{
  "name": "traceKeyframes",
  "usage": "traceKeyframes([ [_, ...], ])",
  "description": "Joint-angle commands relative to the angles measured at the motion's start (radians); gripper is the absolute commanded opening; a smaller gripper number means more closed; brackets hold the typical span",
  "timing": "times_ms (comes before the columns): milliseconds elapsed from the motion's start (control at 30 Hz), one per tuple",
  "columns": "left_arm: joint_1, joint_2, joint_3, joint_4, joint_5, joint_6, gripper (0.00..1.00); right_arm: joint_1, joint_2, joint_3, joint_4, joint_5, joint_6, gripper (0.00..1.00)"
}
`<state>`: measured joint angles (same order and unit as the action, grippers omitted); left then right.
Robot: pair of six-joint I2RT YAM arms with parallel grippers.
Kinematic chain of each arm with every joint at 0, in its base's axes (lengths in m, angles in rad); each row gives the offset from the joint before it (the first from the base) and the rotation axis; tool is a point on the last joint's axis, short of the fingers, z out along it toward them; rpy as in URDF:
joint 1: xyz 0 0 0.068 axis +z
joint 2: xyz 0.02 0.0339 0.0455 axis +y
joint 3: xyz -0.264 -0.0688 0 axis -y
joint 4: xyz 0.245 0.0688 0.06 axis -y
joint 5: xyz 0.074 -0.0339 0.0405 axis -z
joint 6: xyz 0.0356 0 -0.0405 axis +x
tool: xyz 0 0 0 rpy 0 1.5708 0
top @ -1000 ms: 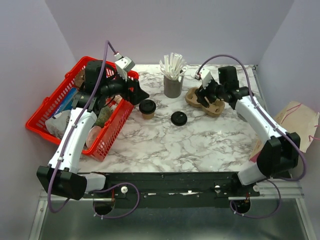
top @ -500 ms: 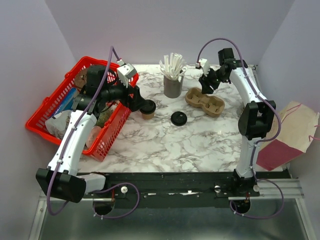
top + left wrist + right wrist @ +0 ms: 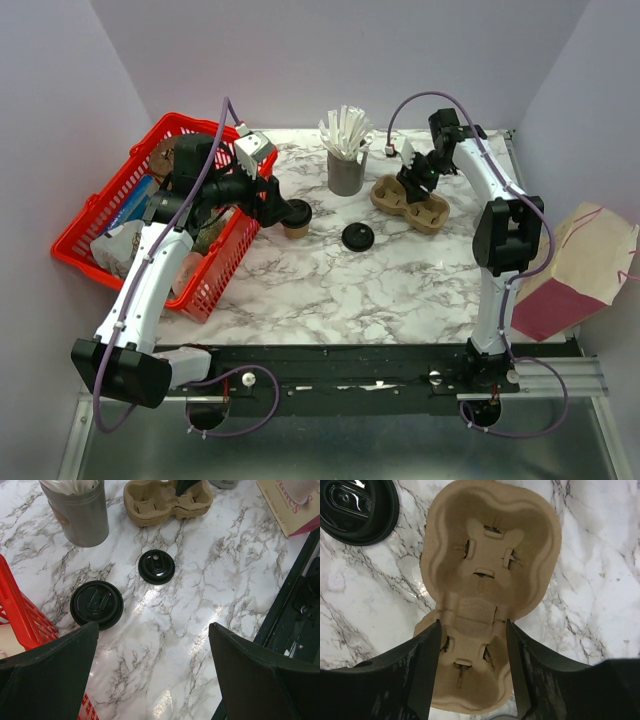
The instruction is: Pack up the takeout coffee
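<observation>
As seen from above, desk point(image 3: 400, 290): white marbled top, carries everything listed except the bag.
Red basket point(image 3: 225, 255): mesh-walled, at the desk's left edge, holding assorted packets that cannot be identified.
Left arm point(image 3: 150, 270): reaches from the near left corner over the basket's right wall toward the desk's centre.
Right arm point(image 3: 500, 230): rises at the right side and bends back to the far right of the desk.
Paper bag point(image 3: 585, 250): tan and pink, lying off the desk's right edge.
Pulp carrier point(image 3: 415, 205): brown, two cells, both empty, far right of centre.
Grey cup point(image 3: 346, 175): upright, just left of the carrier, filled with white sticks point(image 3: 345, 130).
Coffee cup point(image 3: 294, 228): tan, upright on the desk just right of the basket, well apart from the carrier.
Black lid point(image 3: 294, 211): sits on top of the coffee cup.
Second black lid point(image 3: 357, 236): flat on the desk, between the coffee cup and the carrier, touching neither.
Left pincer point(image 3: 153, 627): fingers fully apart and holding nothing; the lidded coffee cup is well below and beyond its fingertips.
Right pincer point(image 3: 473, 625): fingers apart over the carrier's nearer cell; contact with the pulp cannot be told.
</observation>
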<state>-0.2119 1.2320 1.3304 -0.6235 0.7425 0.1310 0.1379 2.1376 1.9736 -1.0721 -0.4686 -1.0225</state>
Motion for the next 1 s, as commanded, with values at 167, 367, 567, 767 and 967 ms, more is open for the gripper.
traceKeyframes([
  [167, -0.001, 0.017, 0.0, 0.019, -0.014, -0.008, 0.99, 0.0, 0.03, 0.001, 0.031, 0.048, 0.032, 0.63],
  [367, 0.002, 0.017, -0.01, 0.024, -0.014, -0.011, 0.99, 0.002, 0.044, 0.005, 0.023, 0.051, 0.03, 0.63],
  [567, 0.003, 0.017, -0.016, 0.027, -0.014, -0.016, 0.99, 0.002, 0.062, 0.016, 0.041, 0.062, 0.055, 0.64],
  [767, 0.005, 0.02, -0.019, 0.033, -0.014, -0.021, 0.99, 0.002, 0.085, 0.045, 0.035, 0.064, 0.07, 0.63],
  [967, 0.008, 0.023, -0.019, 0.033, -0.012, -0.022, 0.99, 0.005, 0.096, 0.045, 0.031, 0.067, 0.073, 0.63],
])
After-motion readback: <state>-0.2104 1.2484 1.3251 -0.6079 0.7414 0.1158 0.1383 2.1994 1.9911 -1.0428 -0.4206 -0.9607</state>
